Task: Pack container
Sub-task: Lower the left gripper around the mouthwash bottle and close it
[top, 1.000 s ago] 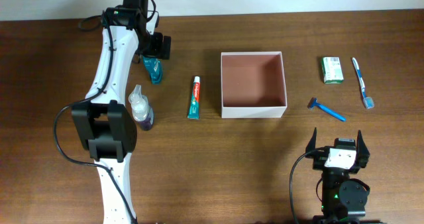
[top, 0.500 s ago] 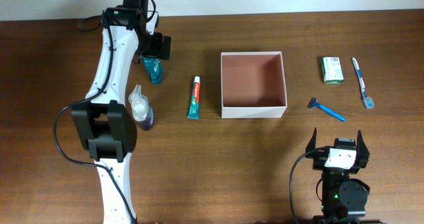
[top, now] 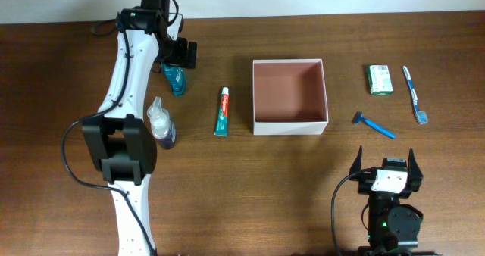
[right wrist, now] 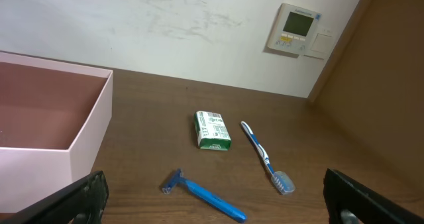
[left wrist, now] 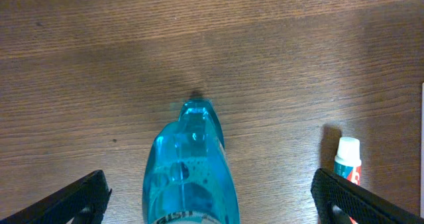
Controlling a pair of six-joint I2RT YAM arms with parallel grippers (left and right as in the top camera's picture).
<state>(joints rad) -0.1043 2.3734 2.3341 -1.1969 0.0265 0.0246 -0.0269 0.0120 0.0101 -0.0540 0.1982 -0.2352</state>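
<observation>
Status: nothing is packed yet. Square white-walled container with a reddish-brown inside (top: 290, 126) is seen empty at mid-desk (top: 242, 203), between the red-and-green toothpaste tube (top: 221, 111) on one side and the blue razor (top: 373, 125), green-and-white packet (top: 380, 79) and blue toothbrush (top: 414, 94) on the other.

Left fingers (left wrist: 78, 195) are spread wide on either side of the translucent blue bottle (left wrist: 192, 174), with clear gaps; no contact is seen. Right fingers (right wrist: 74, 196) are spread too, nothing between them, parked near the front edge.

Risks, as judged:
- Bottle looks rounded and slick. If the fingers are closed off-centre, it could be squeezed out or rolled away.
- Toothpaste cap is seen just outside one left finger in the wrist view; it could be clipped on descent.
- Container walls look thin and light. If the bottle is carried low, the near wall could be struck and the box shoved.
- The clear spray bottle (top: 160, 123) stands close to the left arm and could be toppled by a swing.
</observation>
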